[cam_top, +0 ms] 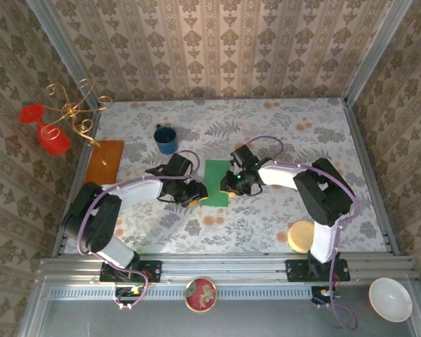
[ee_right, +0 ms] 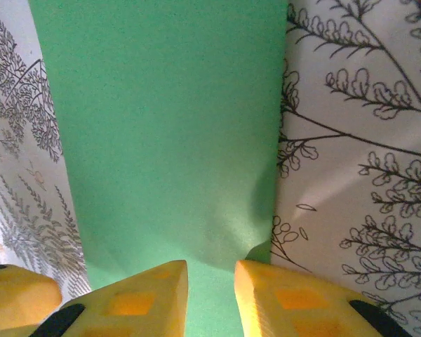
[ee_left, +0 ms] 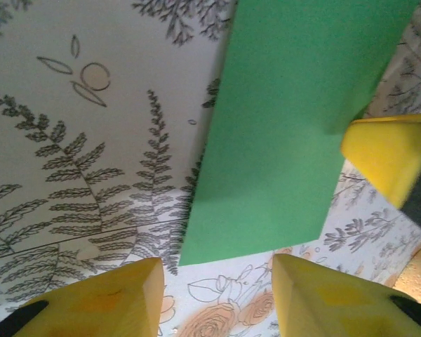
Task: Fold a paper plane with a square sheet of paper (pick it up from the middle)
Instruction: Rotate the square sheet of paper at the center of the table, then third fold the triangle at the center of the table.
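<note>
Lying at the middle of the flowered surface [cam_top: 281,126] in the top view, the green sheet [cam_top: 216,182] shows as a narrow strip. Its long axis runs from the top of the frame toward the bottom, so it looks to be doubled over rather than a full square. It is flat on the surface, with one pincer at each long edge.

The right pincer [cam_top: 233,184] sits at the sheet's right-hand edge about midway along, and the left pincer [cam_top: 196,193] sits near the lower left corner. The right arm is likely the closer of the two to the paper.

The left wrist view puts the green sheet [ee_left: 295,119] in the upper right. Its near corner is just ahead of the left pincer [ee_left: 217,295], whose jaws stand apart with nothing between them. A yellow finger of the other arm rests at the sheet's far edge.

The right wrist view adds that the green sheet [ee_right: 168,126] runs straight away from the right pincer [ee_right: 210,295]. Its jaws stand over the paper with only a narrow gap and green showing in between. Whether they pinch the paper or merely rest on it I cannot tell. A slight bulge in the edge beside one finger suggests contact.
</note>
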Controlling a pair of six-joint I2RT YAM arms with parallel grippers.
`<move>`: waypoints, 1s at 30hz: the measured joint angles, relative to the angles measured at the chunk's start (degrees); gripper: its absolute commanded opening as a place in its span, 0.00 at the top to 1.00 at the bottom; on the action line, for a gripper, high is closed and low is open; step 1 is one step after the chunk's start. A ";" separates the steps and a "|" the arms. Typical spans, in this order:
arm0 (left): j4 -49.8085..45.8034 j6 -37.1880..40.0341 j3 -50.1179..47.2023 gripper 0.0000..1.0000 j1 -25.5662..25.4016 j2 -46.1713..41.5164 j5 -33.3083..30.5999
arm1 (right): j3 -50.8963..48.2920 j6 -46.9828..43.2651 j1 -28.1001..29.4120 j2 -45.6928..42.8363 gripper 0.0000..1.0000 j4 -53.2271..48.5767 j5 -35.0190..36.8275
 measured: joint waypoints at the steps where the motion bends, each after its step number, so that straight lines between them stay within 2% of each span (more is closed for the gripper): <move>1: 0.11 -0.24 -0.15 0.58 0.00 0.09 0.00 | 0.09 0.00 -0.02 0.00 0.71 0.02 -0.02; 5: 0.94 -1.16 -0.37 0.63 0.00 0.66 0.63 | 0.09 0.00 -0.04 0.13 0.71 0.00 -0.07; 11: 2.60 -1.81 -0.50 0.64 -0.33 2.56 1.92 | 0.09 0.00 -0.09 0.13 0.71 0.00 -0.07; 30: 3.58 -1.81 -0.44 0.63 0.33 4.48 4.52 | 0.09 -0.02 -0.28 0.17 0.71 0.00 -0.24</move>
